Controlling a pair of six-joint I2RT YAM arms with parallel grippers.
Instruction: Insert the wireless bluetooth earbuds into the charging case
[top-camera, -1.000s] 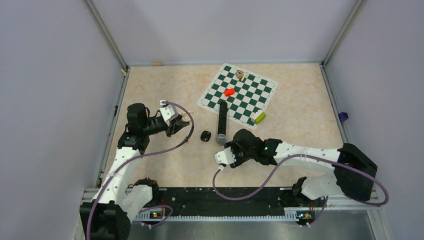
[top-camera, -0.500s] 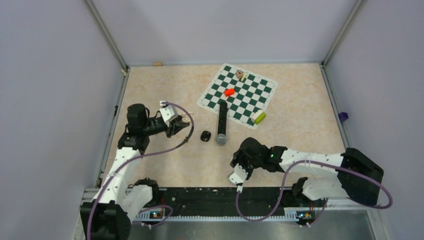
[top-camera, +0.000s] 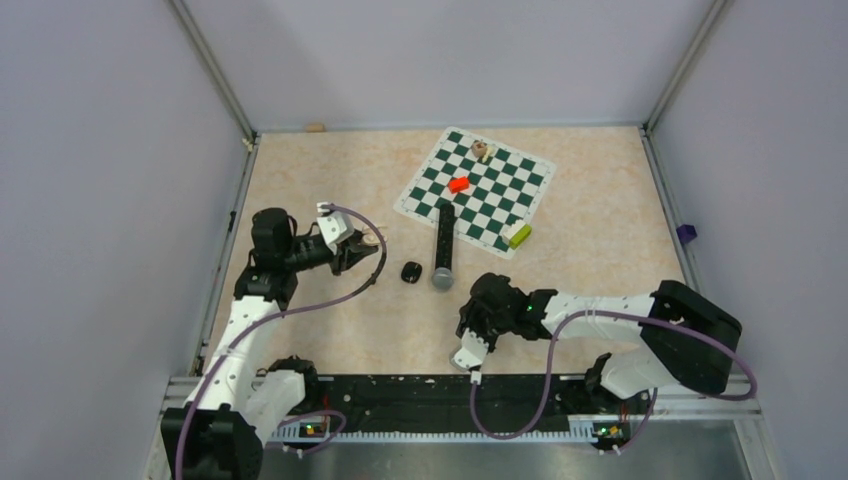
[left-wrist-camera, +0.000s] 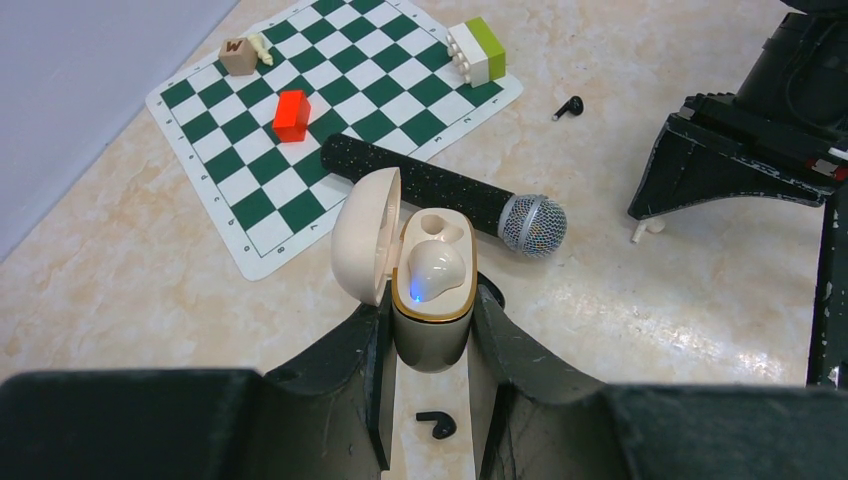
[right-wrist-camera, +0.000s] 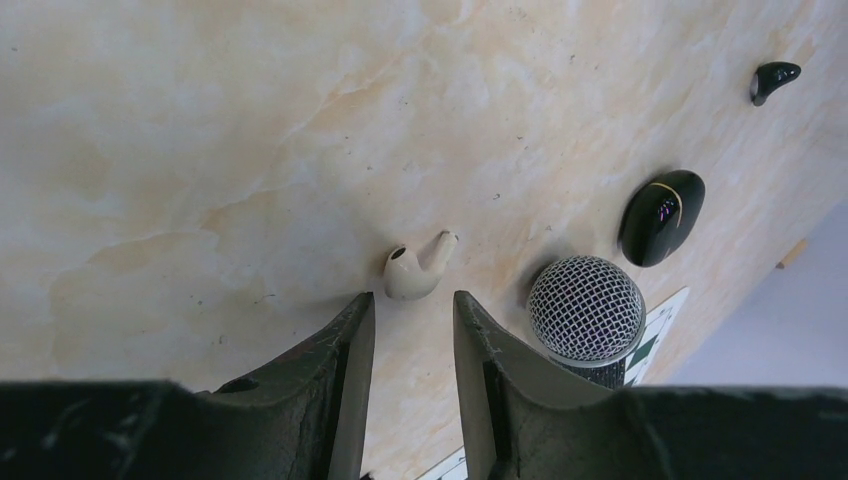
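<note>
Peering down from overhead, I can hardly pick out a single bud, they are that small, and the right hand (right-wrist-camera: 412, 297) has its fingertips tucked under its own wrist. Its wrist camera settles it: fingers slightly parted, nothing between them, an off-white earbud (right-wrist-camera: 415, 272) lying on the bench (top-camera: 300, 180) just off their tips. Past that, the microphone (right-wrist-camera: 585, 310) shows only its mesh head, the rest cut off by a finger, with a closed black case (right-wrist-camera: 660, 203) near it. Over on the other side, the left hand (left-wrist-camera: 428, 310) is clamped on the cream charging case (left-wrist-camera: 430, 345), lid up, a seated off-white bud (left-wrist-camera: 432, 270) inside. The lid hides part of the microphone's handle. A near black earbud (left-wrist-camera: 437, 424) lies on the bench below, between the fingers. A far black earbud (left-wrist-camera: 568, 107) lies off the mat's edge, near the yellow-green block (left-wrist-camera: 477, 50). The bench is marbled beige, with a green-and-white chess mat (top-camera: 500, 190) toward the back and plain lilac walls (top-camera: 100, 200) all round.
</note>
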